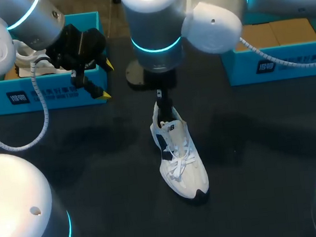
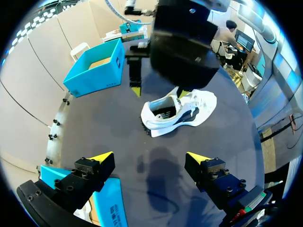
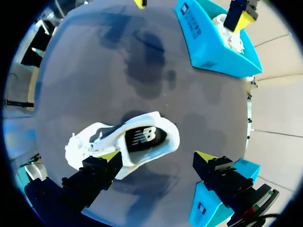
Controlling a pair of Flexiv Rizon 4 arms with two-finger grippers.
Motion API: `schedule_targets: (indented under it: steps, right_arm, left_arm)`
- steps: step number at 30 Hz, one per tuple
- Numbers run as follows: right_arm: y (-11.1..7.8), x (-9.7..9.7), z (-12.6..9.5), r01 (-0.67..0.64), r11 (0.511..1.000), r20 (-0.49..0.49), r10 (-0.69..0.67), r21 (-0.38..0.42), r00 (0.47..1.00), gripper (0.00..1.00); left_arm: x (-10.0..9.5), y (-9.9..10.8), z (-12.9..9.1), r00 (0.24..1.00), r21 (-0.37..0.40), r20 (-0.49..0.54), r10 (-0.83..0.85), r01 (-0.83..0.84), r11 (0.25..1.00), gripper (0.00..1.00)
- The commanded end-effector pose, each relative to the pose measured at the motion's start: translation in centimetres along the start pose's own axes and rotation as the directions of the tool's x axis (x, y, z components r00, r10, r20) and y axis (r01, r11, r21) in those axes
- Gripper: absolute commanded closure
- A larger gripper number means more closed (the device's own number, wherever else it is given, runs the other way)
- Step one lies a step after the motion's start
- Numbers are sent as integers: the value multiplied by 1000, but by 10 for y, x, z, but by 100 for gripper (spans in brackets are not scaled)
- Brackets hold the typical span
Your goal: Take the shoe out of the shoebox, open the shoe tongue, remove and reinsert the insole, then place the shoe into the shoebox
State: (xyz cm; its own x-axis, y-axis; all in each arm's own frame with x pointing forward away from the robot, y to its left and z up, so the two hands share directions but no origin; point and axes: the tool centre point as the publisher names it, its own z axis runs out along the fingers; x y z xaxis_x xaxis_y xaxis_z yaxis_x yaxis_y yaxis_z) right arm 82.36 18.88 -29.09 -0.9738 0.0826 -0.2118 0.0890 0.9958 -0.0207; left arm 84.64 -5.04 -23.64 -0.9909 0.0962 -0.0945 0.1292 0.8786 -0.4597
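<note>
1. Right gripper (image 3: 157, 158): fingers spread wide and clamped on nothing, hanging over the heel end of the white lace-up trainer with dark side patches (image 1: 180, 156). One yellow tip overlaps the trainer's side; whether it touches cannot be told.
2. The trainer stands on its sole on the black table (image 1: 94, 159), outside both boxes. In the head view its heel rim is hidden behind the right gripper.
3. Left gripper (image 2: 150, 158): fingers apart and empty, well apart from the trainer.
4. Blue open box (image 1: 48, 95), to the left of the trainer's heel end: holds a second white shoe (image 1: 27, 56), mostly hidden by the left arm.
5. Second blue box (image 1: 288, 62), to the right of the trainer: partly hidden by the right arm.
</note>
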Motion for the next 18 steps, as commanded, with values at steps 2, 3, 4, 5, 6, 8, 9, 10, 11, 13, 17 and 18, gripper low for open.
schedule_targets:
  steps: [2, 3, 4, 5, 6, 8, 9, 10, 11, 13, 17, 18]
  right_arm:
    - [4, -12, 23, 39, 999, -25, -40, -17, 999, 0]
    - [5, -13, 28, 51, 999, -29, -52, -12, 998, 0]
    - [7, -14, 33, 62, 998, -28, -62, -8, 998, 0]
    - [8, -15, 38, 75, 997, -25, -76, -14, 997, 0]
    - [9, -15, 42, 82, 996, -21, -82, -17, 996, 0]
    - [10, -16, 48, 89, 996, -18, -90, -20, 996, 22]
    - [10, -16, 51, 96, 995, -12, -96, -27, 995, 17]
    - [10, -17, 54, 106, 994, -14, -106, -36, 994, 5]
    - [11, -18, 57, 105, 994, -16, -106, -35, 994, 0]
    - [12, -20, 61, 112, 993, -16, -113, -36, 993, 0]
    - [17, -26, 67, 135, 990, -10, -135, -39, 991, 0]
    - [18, -28, 72, 143, 989, -9, -143, -38, 990, 0]
  left_arm:
    - [0, 0, 0, 1000, -4, 0, 0, 0, 1000, 0]
    - [0, 0, 0, 1000, -4, 0, 0, 0, 1000, 0]
    - [0, 0, 0, 1000, -4, 0, 0, 0, 1000, 0]
    - [0, 0, 0, 1000, -4, 0, 0, 0, 1000, 0]
    - [0, 0, 0, 1000, -4, 0, 0, 0, 1000, 0]
    - [0, 0, 0, 1000, -4, 0, 0, 0, 1000, 0]
    - [0, 0, 0, 1000, -4, 0, 0, 0, 1000, 0]
    - [0, 0, 0, 1000, -4, 0, 0, 0, 1000, 0]
    - [0, 0, 0, 1000, -4, 0, 0, 0, 1000, 0]
    - [0, 0, 0, 1000, -4, 0, 0, 0, 1000, 0]
    - [0, 0, 0, 1000, -4, 0, 0, 0, 1000, 0]
    - [0, 0, 0, 1000, -4, 0, 0, 0, 1000, 0]
